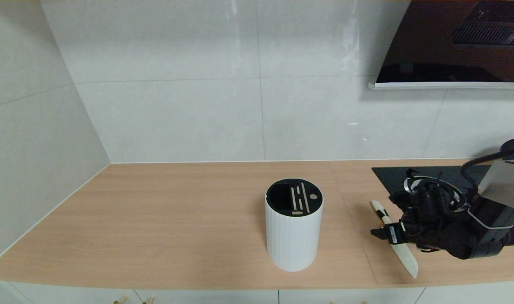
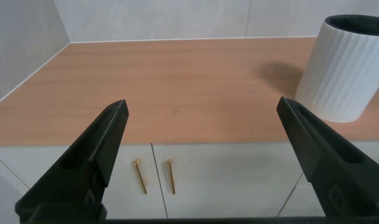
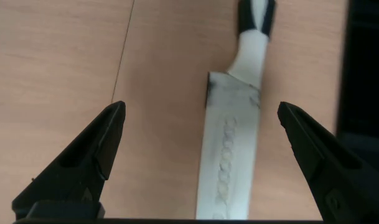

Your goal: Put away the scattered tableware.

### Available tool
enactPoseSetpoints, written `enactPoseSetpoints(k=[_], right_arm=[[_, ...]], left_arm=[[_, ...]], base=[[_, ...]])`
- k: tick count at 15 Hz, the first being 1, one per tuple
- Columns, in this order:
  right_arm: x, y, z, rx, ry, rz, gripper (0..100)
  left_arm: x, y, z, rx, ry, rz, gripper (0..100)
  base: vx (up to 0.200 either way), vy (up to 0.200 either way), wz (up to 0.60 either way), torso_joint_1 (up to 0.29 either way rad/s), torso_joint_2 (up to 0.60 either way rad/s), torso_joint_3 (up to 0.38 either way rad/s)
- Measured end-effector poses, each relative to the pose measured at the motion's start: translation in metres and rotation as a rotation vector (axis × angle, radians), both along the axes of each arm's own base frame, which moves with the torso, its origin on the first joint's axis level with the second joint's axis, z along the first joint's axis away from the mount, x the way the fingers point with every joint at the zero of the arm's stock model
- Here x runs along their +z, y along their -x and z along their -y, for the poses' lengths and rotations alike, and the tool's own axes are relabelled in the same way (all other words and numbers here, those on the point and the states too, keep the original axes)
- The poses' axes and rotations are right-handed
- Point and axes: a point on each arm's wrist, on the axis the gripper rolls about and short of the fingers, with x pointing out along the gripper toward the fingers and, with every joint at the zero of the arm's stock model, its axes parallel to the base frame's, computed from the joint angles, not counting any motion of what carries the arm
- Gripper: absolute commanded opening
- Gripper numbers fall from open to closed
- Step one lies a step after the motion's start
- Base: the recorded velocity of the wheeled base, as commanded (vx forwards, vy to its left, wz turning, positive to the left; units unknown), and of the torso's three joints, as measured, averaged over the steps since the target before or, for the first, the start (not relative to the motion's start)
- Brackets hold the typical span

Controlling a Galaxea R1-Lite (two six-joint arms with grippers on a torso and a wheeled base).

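A knife point(image 1: 407, 257) with a white blade and a black-and-white handle lies flat on the wooden counter at the right, near the front edge. My right gripper point(image 1: 392, 232) hovers just above its middle. In the right wrist view the gripper point(image 3: 200, 109) is open and the knife point(image 3: 229, 149) lies between the spread fingers, nearer one of them. A white ribbed cylindrical holder point(image 1: 293, 236) with a black slotted top stands upright mid-counter, left of the knife. My left gripper point(image 2: 201, 102) is open and empty, held off the counter's front edge, with the holder point(image 2: 341, 68) off to one side.
A black cooktop point(image 1: 392, 177) is set into the counter behind the knife, under a dark range hood point(image 1: 451, 42). Tiled walls close the back and left. The counter point(image 1: 177, 219) left of the holder is bare wood. Gold cabinet handles point(image 2: 139, 177) sit below the front edge.
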Motion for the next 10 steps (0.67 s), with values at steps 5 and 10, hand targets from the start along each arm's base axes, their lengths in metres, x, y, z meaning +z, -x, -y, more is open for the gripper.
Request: enactPoseSetpoints(k=[5, 10], right_arm=[[-0.014, -0.005, 0.007, -0.021, 0.003, -0.023, 100], [-0.02, -0.01, 0.008, -0.036, 0.015, -0.015, 100]], left_arm=[[0.0, 0.0, 0.0, 0.0, 0.0, 0.0, 100], [0.0, 0.0, 0.0, -0.001, 0.0, 0.0, 100]], base=[[0.0, 0.0, 0.0, 0.0, 0.0, 0.0], [0.0, 0.0, 0.0, 0.0, 0.0, 0.0]])
